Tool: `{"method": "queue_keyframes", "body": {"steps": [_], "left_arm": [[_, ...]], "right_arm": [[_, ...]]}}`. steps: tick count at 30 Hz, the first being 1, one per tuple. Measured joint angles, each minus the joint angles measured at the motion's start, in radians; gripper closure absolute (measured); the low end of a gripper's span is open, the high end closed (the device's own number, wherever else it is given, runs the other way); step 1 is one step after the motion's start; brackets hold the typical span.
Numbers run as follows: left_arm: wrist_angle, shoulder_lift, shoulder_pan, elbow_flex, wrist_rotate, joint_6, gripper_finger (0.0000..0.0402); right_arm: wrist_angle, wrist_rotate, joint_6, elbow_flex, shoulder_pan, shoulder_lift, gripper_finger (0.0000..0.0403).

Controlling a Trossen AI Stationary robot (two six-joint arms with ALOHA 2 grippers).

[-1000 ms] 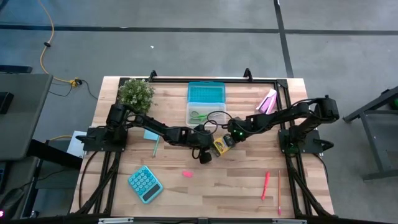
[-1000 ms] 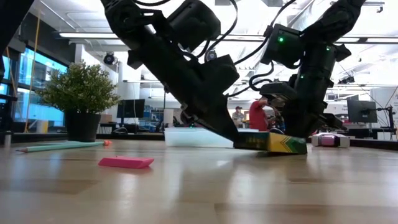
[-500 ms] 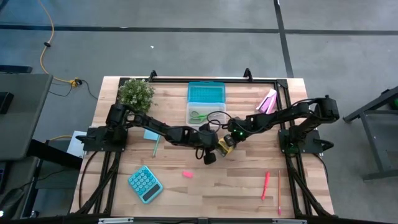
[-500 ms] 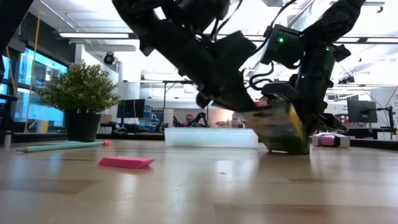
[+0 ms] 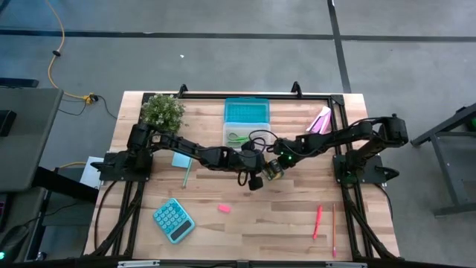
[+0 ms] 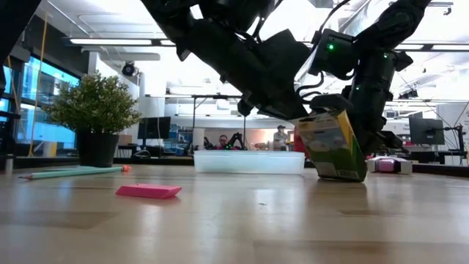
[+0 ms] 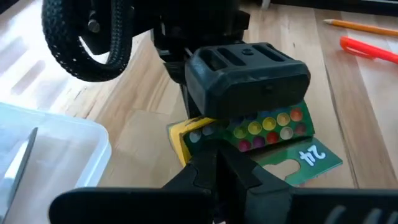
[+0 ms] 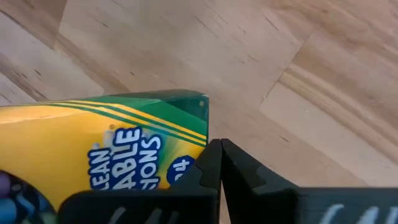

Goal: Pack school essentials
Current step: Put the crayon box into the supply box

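Crayon box (image 6: 333, 145) | tilted on one edge on desk (image 5: 282, 223), just in front of clear bin (image 5: 242, 137) | clenched by right gripper (image 5: 276, 168) | left gripper (image 5: 256, 181) beside it, grip state cannot be told | light, crushable cardboard (glossy, likely slippery), best taken across its narrow sides

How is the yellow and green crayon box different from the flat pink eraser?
The yellow and green crayon box stands tipped up on end; the flat pink eraser lies down. The box is bigger than the eraser. The left gripper and right gripper crowd the box; the eraser lies alone. Both sit on the wooden table.
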Motion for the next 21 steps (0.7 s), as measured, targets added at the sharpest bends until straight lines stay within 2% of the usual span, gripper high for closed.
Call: {"method": "queue_keyframes", "body": {"steps": [14, 21], "left_arm": [[0.048, 0.002, 0.0, 0.0, 0.0, 0.0, 0.0402], [0.054, 0.002, -0.001, 0.0, -0.009, 0.0, 0.0402]], "right_arm": [[-0.003, -0.002, -0.051, 0.002, -0.031, -0.01, 0.0403], [-0.028, 0.027, -0.071, 0.004, -0.056, -0.071, 0.0403]]}}
